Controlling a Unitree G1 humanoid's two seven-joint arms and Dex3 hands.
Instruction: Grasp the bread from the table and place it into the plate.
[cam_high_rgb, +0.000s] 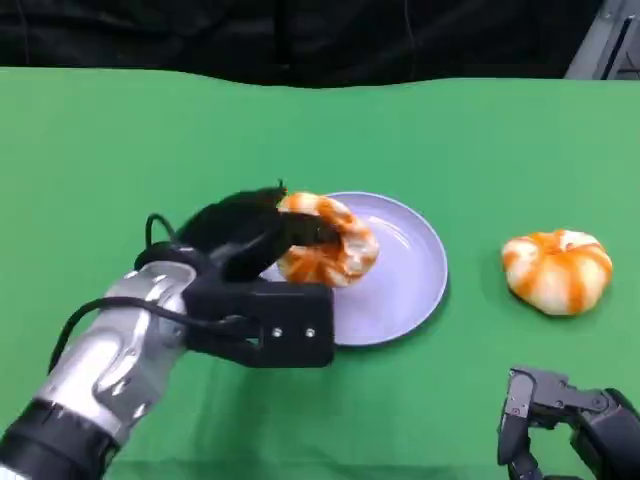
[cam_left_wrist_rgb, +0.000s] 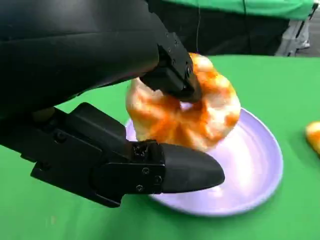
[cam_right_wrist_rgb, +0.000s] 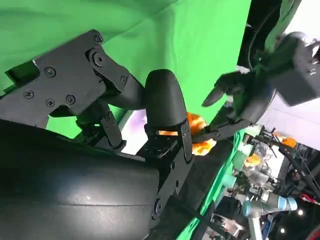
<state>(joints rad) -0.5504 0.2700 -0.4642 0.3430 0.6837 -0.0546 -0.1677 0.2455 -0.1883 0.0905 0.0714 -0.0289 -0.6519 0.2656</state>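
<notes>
An orange-and-white swirled bread (cam_high_rgb: 335, 245) (cam_left_wrist_rgb: 185, 117) is at the spread fingers of my left hand (cam_high_rgb: 245, 235) (cam_left_wrist_rgb: 100, 90), one finger at its hole and the thumb below it. The bread hangs over the left part of the lilac plate (cam_high_rgb: 415, 270) (cam_left_wrist_rgb: 252, 172); whether it touches the plate I cannot tell. A second, similar bread (cam_high_rgb: 557, 270) (cam_left_wrist_rgb: 314, 136) lies on the green table to the right of the plate. My right hand (cam_high_rgb: 565, 420) (cam_right_wrist_rgb: 130, 120) rests low at the near right, holding nothing, fingers closed. The right wrist view shows the first bread (cam_right_wrist_rgb: 199, 137) far off.
A green cloth (cam_high_rgb: 120, 150) covers the table, with a dark backdrop behind its far edge. Lab equipment (cam_right_wrist_rgb: 260, 200) stands beyond the table in the right wrist view.
</notes>
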